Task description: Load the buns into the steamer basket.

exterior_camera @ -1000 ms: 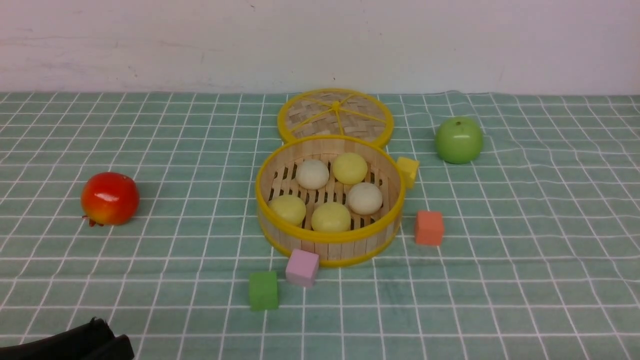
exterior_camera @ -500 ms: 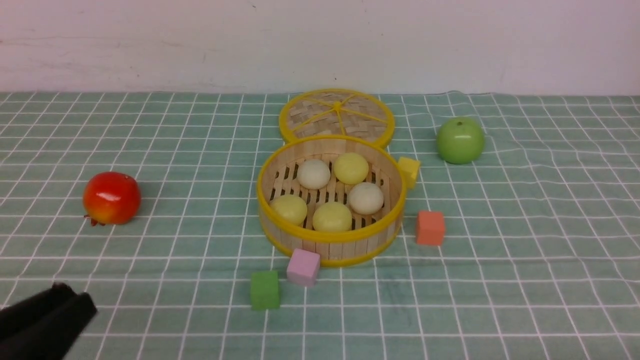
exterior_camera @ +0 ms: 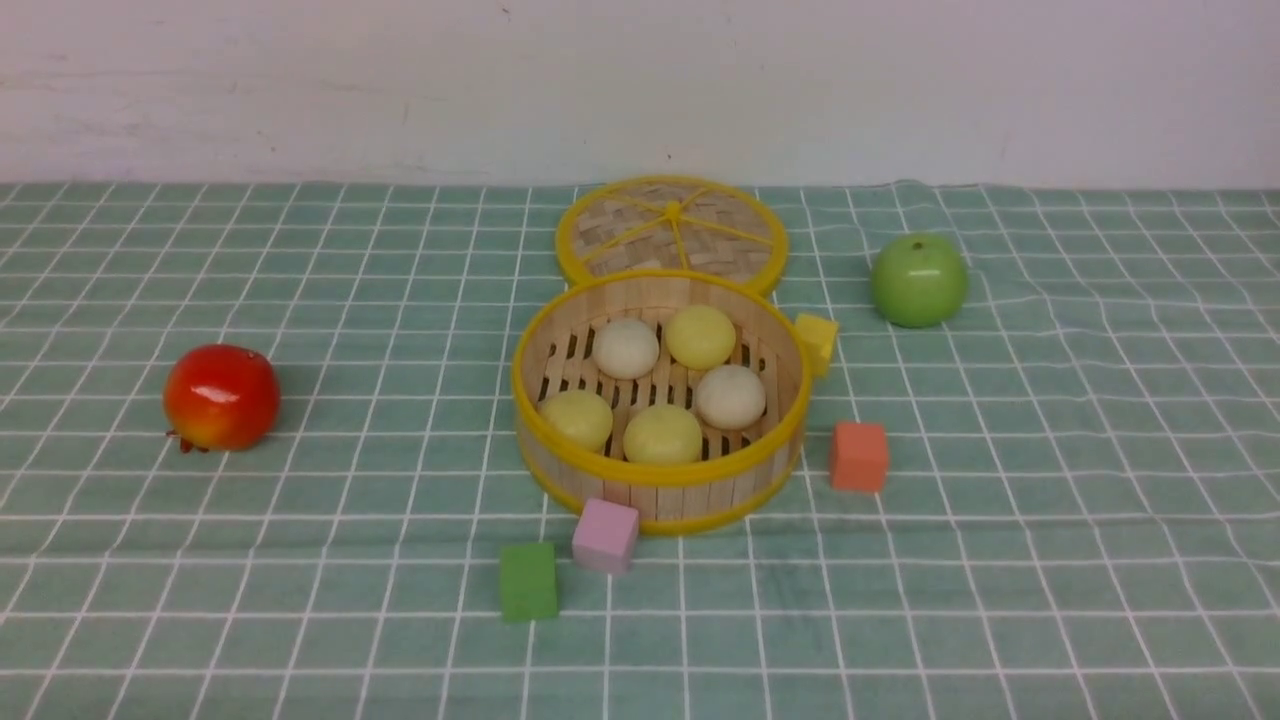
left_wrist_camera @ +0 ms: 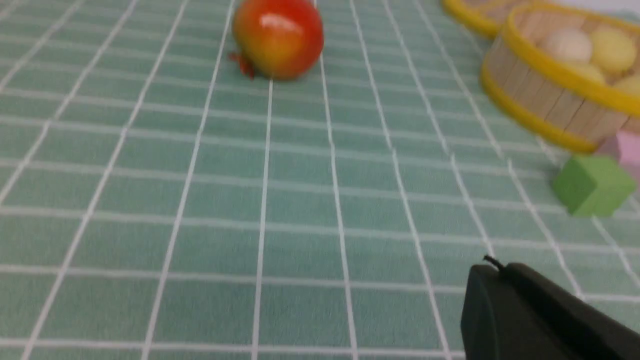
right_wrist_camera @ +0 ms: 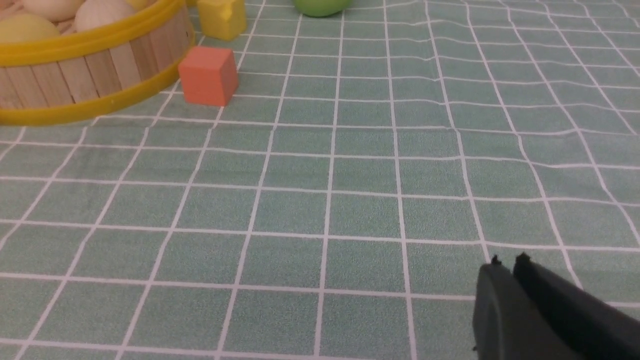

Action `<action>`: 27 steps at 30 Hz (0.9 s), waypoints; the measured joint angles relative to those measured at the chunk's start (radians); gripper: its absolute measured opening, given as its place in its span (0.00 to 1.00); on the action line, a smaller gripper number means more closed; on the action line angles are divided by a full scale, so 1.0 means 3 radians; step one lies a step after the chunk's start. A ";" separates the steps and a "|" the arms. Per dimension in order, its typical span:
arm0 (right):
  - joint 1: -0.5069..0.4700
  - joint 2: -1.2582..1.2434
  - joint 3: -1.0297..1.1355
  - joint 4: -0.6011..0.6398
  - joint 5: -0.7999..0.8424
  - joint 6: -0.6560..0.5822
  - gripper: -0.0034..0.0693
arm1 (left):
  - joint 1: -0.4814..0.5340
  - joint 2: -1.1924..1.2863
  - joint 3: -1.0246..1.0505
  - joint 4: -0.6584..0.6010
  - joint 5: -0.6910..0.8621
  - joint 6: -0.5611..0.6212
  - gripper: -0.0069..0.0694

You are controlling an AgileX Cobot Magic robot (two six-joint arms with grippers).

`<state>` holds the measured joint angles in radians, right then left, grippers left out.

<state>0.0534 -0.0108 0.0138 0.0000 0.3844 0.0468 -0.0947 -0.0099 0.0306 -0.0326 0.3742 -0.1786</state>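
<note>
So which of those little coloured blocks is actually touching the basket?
The pink block at the near side appears to rest against the steamer basket. The green block and orange block sit clear of it; the yellow block's contact is hidden.

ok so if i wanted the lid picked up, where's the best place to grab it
Probably the far yellow rim of the lid, taken from above. It lies flat on the cloth, so only the rim offers an edge to pinch. Its near edge is hidden behind the steamer basket, so the far or side rim looks easier to reach.
</note>
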 joint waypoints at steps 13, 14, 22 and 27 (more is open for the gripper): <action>0.0000 0.0000 0.0000 0.0000 0.0000 0.0000 0.10 | 0.0000 0.0000 0.0000 -0.0008 0.0018 -0.0141 0.07; 0.0000 0.0000 0.0000 0.0000 0.0000 0.0000 0.11 | 0.0000 0.0000 0.0000 -0.0010 0.0018 -0.0141 0.07; 0.0000 0.0000 0.0000 0.0000 0.0000 0.0000 0.12 | 0.0000 0.0000 0.0000 -0.0010 0.0018 -0.0147 0.07; 0.0000 0.0000 0.0000 0.0000 0.0000 0.0000 0.13 | 0.0000 0.0000 0.0000 -0.0010 0.0018 -0.0147 0.07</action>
<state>0.0534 -0.0108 0.0138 0.0000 0.3844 0.0468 -0.0947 -0.0099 0.0306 -0.0357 0.3797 -0.2228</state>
